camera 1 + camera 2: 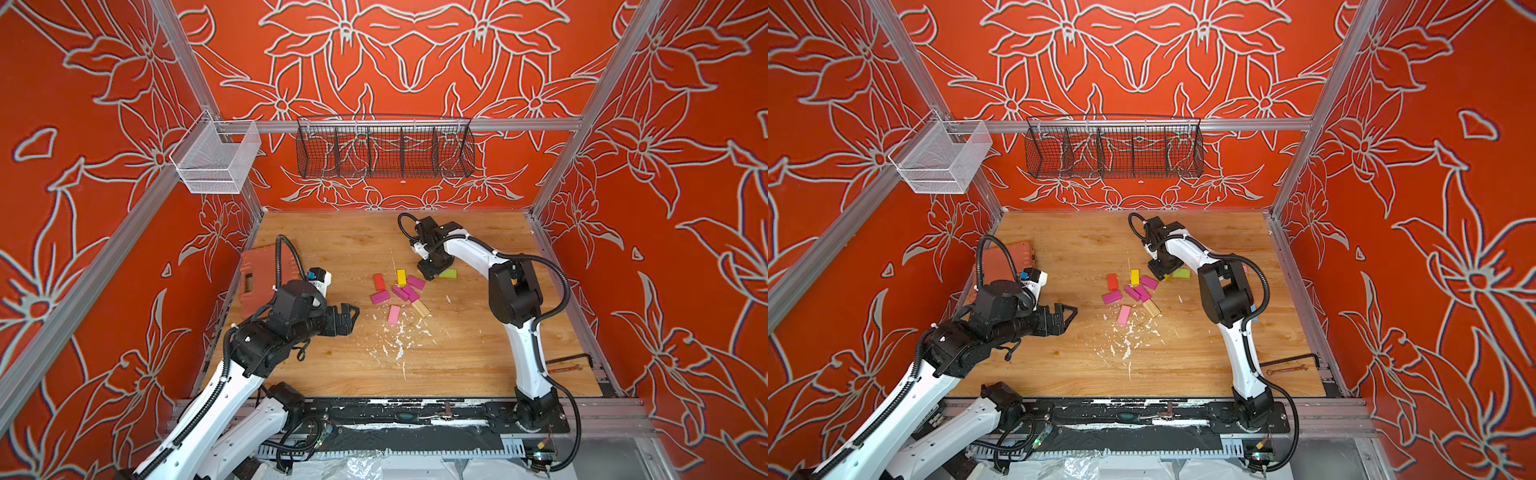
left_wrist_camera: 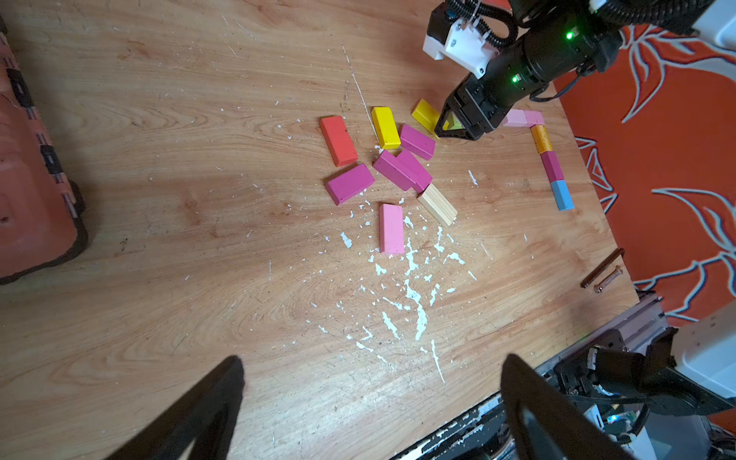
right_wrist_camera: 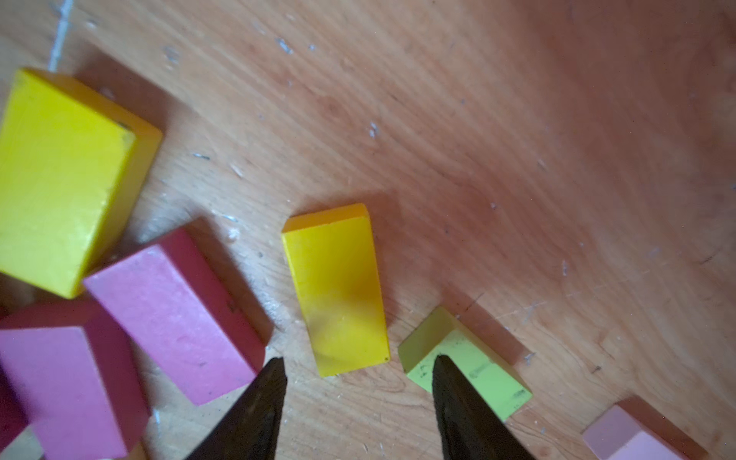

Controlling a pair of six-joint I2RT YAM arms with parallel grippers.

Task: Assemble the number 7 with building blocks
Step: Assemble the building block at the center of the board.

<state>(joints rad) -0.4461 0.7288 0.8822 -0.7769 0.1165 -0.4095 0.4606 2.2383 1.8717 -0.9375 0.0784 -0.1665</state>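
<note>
Loose building blocks lie mid-table in both top views: red (image 1: pixel 379 281), yellow (image 1: pixel 401 277), several magenta (image 1: pixel 1112 296), light pink (image 1: pixel 394 314), bare wood (image 1: pixel 420 307) and green (image 1: pixel 448 273). My right gripper (image 3: pixel 358 368) is open, low over the table. A small yellow block (image 3: pixel 336 286) lies just ahead of its tips, and the green block (image 3: pixel 478 358) lies partly under one finger. In the left wrist view the number 7 (image 2: pixel 552 166) shows as pink blocks meeting an orange, magenta and blue stem. My left gripper (image 2: pixel 372 362) hangs wide open and empty, left of the blocks.
A red-brown tool case (image 1: pixel 259 274) lies at the table's left edge. White flecks (image 1: pixel 399 340) mark the wood in front of the blocks. A wrench (image 1: pixel 565 368) and a hex key sit near the right edge. Wire baskets (image 1: pixel 384 149) hang on the back rail.
</note>
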